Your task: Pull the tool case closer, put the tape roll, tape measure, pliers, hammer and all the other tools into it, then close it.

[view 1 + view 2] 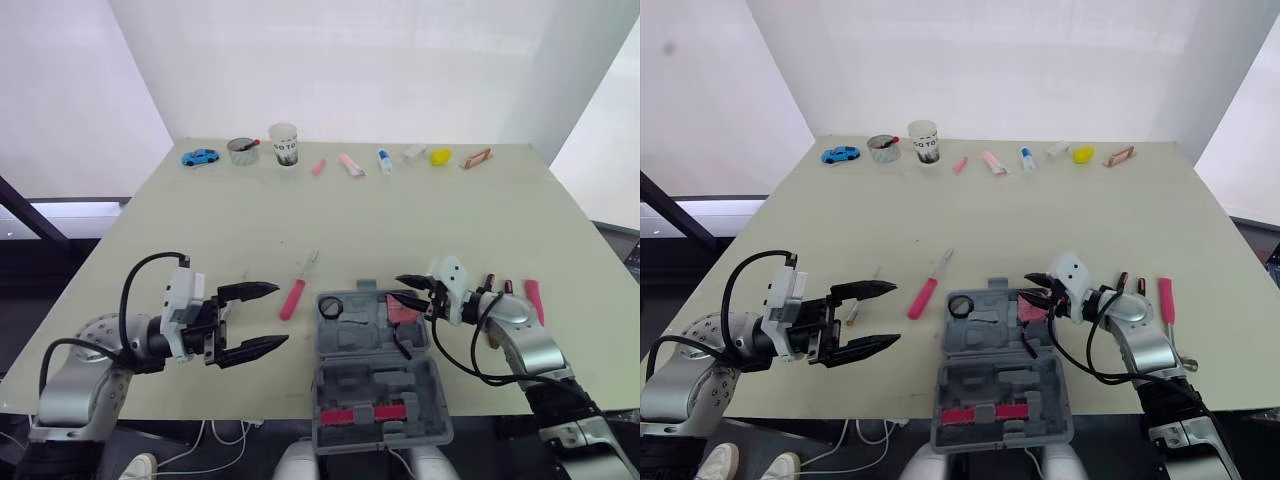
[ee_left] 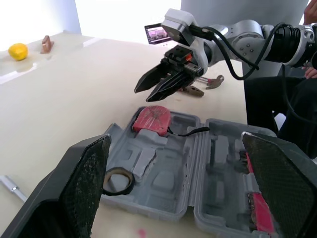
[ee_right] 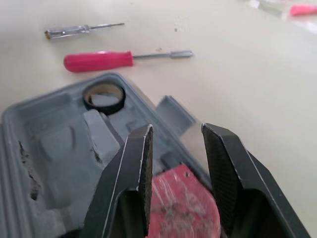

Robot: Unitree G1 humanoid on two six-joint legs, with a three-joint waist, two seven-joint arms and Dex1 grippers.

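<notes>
Pale tabletop (image 1: 400, 220) is carrying everything. The grey tool case (image 1: 380, 385) is lying open at the near edge w/ both halves flat, between the two arms; a red strip (image 1: 365, 414) is sitting in its near half. L end effector (image 1: 280, 314) is hovering just left of the case, fingers spread wide, gripping nothing. R end effector (image 1: 402, 288) is hanging over the far right corner of the case, fingers only narrowly apart and empty, tips pointing at the red tape measure (image 2: 152, 118), which is resting in a pocket of the far half right below them. Pink screwdriver (image 1: 293, 298) is lying on the tabletop just left of the case, w/ a small clear screwdriver (image 3: 81, 30) beyond it. Pliers (image 2: 194, 90) and hammer (image 2: 216, 81) are lying on the tabletop behind the R end effector, outside the case. Black tape roll (image 1: 331, 306) is sitting in the far left pocket of the case. Along the far edge, a blue toy car (image 1: 200, 157) and a cup (image 1: 284, 143) are standing among other small bits.
</notes>
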